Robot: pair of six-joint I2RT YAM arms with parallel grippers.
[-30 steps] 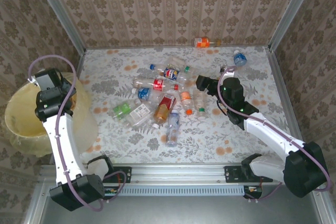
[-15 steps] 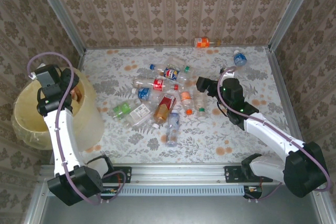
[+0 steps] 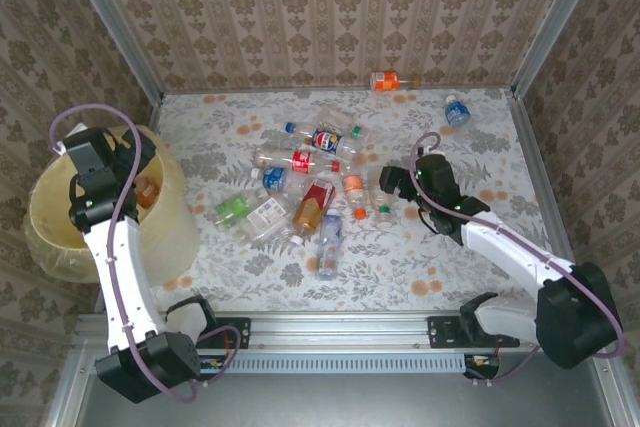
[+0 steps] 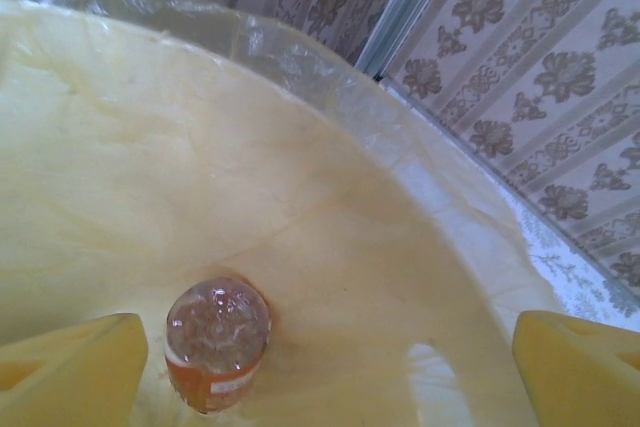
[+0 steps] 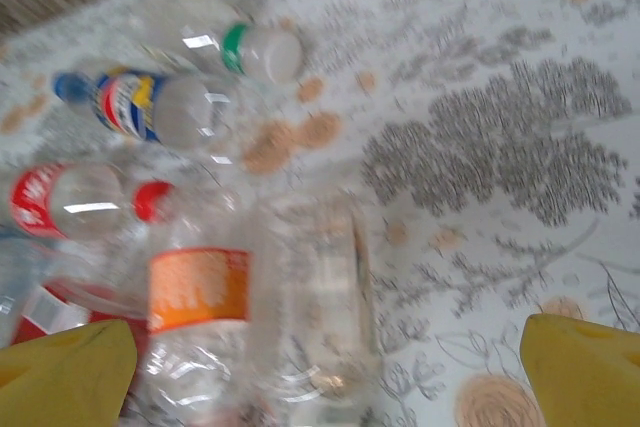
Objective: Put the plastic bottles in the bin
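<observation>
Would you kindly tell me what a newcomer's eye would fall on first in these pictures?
The jumble of plastic bottles in the middle of the table stands out first. Next, the big pale yellow bin at its left, one orange-labelled bottle inside, under the open left gripper.

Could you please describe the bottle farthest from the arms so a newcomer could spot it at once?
Find the patterned back wall at the table's far edge. Right of centre at its foot lies one bottle on its side. It has an orange label and lies alone, while most other bottles crowd mid-table and the nearest one has a blue label.
</observation>
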